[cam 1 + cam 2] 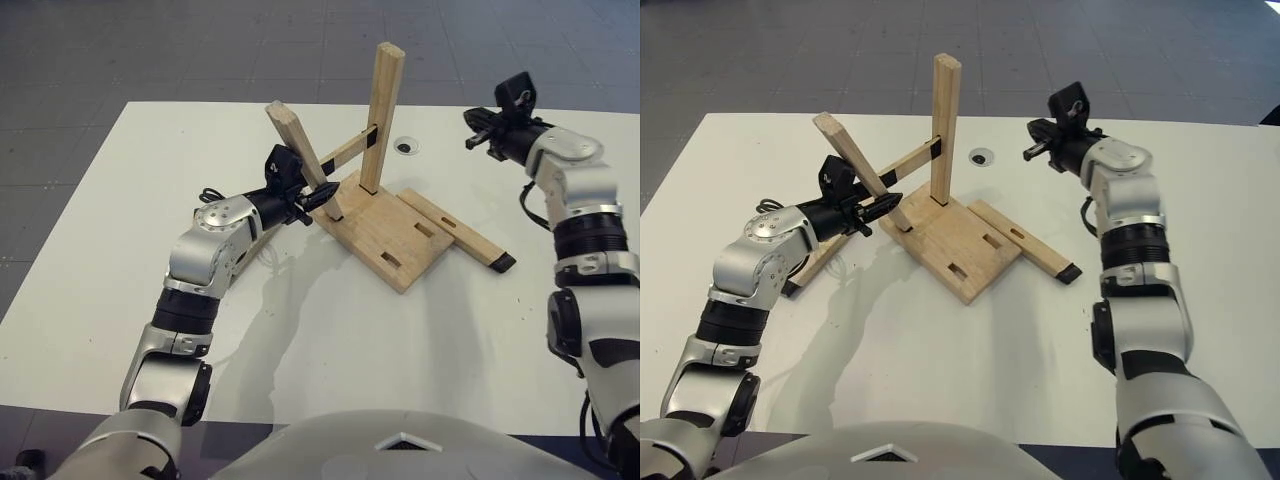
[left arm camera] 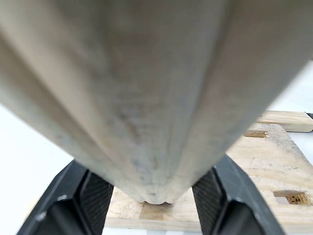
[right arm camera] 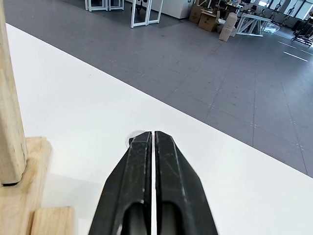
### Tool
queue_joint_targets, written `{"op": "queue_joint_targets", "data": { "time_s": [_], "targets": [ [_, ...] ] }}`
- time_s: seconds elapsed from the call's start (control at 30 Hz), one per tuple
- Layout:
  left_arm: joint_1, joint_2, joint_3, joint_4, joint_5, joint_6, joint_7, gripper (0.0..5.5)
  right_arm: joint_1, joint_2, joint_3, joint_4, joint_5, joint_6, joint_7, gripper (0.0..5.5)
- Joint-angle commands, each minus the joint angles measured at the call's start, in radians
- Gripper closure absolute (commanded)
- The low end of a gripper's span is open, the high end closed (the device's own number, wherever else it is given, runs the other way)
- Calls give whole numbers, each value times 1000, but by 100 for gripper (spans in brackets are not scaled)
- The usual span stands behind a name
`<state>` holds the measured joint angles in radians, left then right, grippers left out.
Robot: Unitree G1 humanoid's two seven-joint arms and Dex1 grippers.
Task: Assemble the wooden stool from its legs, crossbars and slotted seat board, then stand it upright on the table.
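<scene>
a tilted leg (image 1: 296, 132) is gripped by the left hand (image 1: 318, 196), foot angled into the seat board (image 1: 385, 235) near the table's (image 1: 140, 260) far edge; the empty right hand (image 1: 480, 131) is held clear, pinched together.

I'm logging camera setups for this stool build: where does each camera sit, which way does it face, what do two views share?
Left eye view: on the head, facing forward and down at the seat board on the table; left gripper and right gripper show.
Right eye view: its stereo twin; shares that scene.
Left wrist view: on the left wrist, looking along its gripper, shut on the tilted leg, toward the seat board.
Right wrist view: on the right wrist, looking past its shut gripper across the table to the floor.
</scene>
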<state>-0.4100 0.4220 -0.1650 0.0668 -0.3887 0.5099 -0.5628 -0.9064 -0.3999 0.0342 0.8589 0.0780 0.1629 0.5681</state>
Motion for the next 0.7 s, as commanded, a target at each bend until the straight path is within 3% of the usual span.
{"op": "queue_joint_targets", "data": {
  "time_s": [0.03,0.17,0.27,0.37,0.43,0.63,0.7],
  "targets": [
    [35,41,-77,47,88,75,-29,345,-195,73,20,286,-78,-191,-73,540],
    [38,36,-89,39,89,80,-37,345,-284,139,39,391,-122,-292,-30,540],
    [41,32,-95,32,89,82,-37,345,-295,217,67,343,-108,-373,210,540],
    [50,34,-88,25,85,82,-33,345,-113,266,172,-79,13,-306,500,540],
    [58,32,-77,23,86,79,-28,345,-18,225,202,-208,26,-276,528,540],
    [46,38,-62,46,95,70,-28,345,65,51,180,-154,-96,-219,390,540],
    [35,41,-55,58,94,67,-32,345,147,-2,167,-251,-92,-171,401,540]
  ]
}}
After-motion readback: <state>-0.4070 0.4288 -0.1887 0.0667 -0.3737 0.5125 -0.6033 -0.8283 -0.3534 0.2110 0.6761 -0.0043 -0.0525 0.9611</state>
